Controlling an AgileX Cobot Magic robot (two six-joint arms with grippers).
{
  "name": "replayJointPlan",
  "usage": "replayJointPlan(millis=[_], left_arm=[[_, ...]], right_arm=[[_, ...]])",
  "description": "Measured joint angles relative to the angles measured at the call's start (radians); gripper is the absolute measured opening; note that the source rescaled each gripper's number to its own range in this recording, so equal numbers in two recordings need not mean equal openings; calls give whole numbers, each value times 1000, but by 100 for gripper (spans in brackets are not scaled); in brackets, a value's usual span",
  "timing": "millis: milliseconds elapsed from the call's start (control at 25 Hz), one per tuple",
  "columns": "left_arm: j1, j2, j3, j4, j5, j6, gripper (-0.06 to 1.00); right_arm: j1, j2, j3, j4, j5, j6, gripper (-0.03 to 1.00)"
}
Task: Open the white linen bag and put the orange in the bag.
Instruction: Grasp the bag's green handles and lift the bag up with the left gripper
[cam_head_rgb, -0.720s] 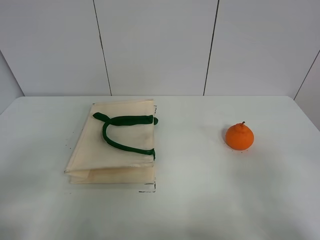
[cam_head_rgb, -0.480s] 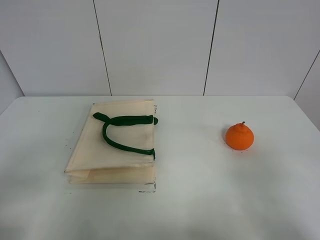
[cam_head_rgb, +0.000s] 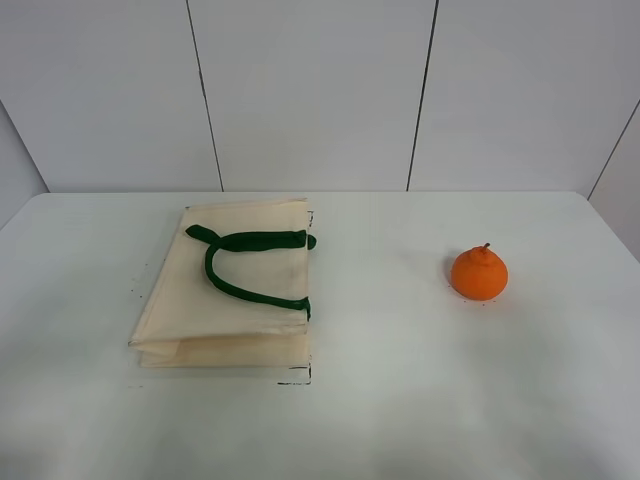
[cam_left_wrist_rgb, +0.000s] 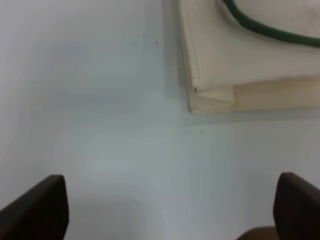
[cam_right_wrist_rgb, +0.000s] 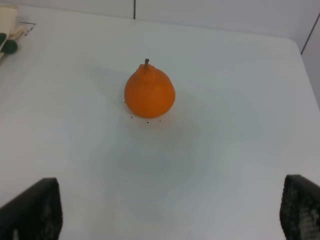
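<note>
The white linen bag (cam_head_rgb: 225, 290) lies flat and folded on the left half of the table, its dark green handle (cam_head_rgb: 245, 262) looped on top. One corner of it shows in the left wrist view (cam_left_wrist_rgb: 250, 55). The orange (cam_head_rgb: 479, 273) stands upright on the right half, stem up, and shows in the right wrist view (cam_right_wrist_rgb: 149, 92). Neither arm appears in the exterior view. My left gripper (cam_left_wrist_rgb: 170, 210) is open above bare table, short of the bag's corner. My right gripper (cam_right_wrist_rgb: 170, 210) is open, short of the orange. Both are empty.
The white table (cam_head_rgb: 400, 400) runs to a white panelled wall (cam_head_rgb: 320, 90) at the back. Small black corner marks (cam_head_rgb: 300, 378) sit by the bag's near right corner. Bare table lies between the bag and the orange.
</note>
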Motion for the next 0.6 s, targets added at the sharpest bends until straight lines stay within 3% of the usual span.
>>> replayJointPlan(millis=[600], left_arm=[[0, 1156, -586, 1, -64, 49, 100]], right_arm=[[0, 0, 0, 0, 0, 0, 100]])
